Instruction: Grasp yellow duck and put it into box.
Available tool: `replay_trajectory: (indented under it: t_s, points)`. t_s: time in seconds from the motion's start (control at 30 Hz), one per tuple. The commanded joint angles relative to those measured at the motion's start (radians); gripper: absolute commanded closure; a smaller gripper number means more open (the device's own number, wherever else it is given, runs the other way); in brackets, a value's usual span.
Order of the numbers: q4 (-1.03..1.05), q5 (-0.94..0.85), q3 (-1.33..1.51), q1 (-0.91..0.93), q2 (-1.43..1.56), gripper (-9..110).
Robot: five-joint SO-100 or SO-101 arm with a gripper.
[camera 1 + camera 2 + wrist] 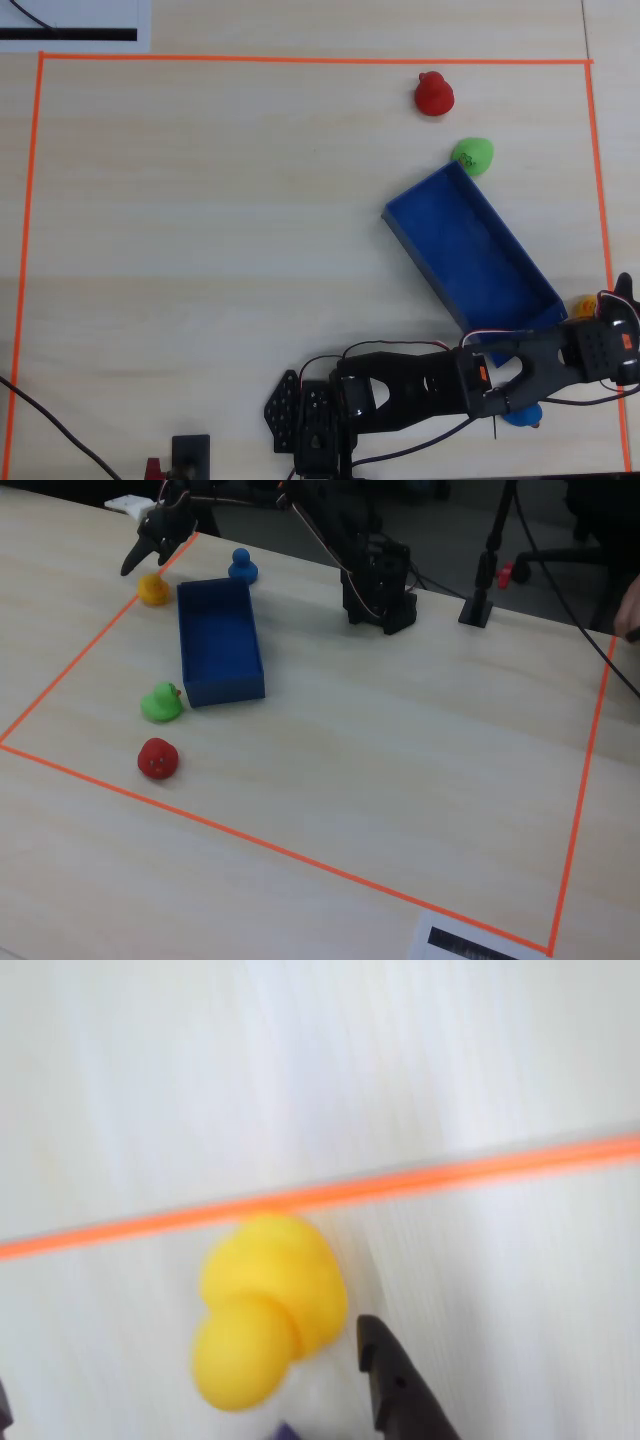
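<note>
Wooden table [400,760], yellow duck [268,1305] (beside tape)

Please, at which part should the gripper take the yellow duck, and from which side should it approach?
Probably the body, from above. In the wrist view the yellow duck sits upright beside the orange tape line, with the blue box close beside it. The gripper hovers over it, one finger already beside the body. The rounded body is the widest part, so the jaws should close across it.
</note>
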Motion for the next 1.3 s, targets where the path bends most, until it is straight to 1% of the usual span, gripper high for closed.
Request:
replay_trajectory:
  t_s: [0.0,0.37,0.57,0.8,0.83,0.87,0.9,0.93,1.0,1.03,1.27]
  points:
    - [0.067,0.015,-0.058,-0.012,0.021,54]
    - [0.135,0.023,-0.114,-0.020,-0.044,54]
    - [0.187,0.025,-0.265,-0.023,-0.153,54]
    - [0.186,0.025,-0.374,-0.026,-0.244,56]
    - [0.186,0.014,-0.382,-0.029,-0.249,59]
    - [0.189,-0.026,-0.382,-0.034,-0.250,67]
    - [0.195,-0.057,-0.383,-0.040,-0.253,78]
    - [0.199,-0.060,-0.390,-0.043,-0.253,86]
    - [0.206,-0.060,-0.413,-0.051,-0.262,97]
    - [0.202,-0.061,-0.416,-0.055,-0.262,101]
    - [0.201,-0.061,-0.439,-0.061,-0.252,101]
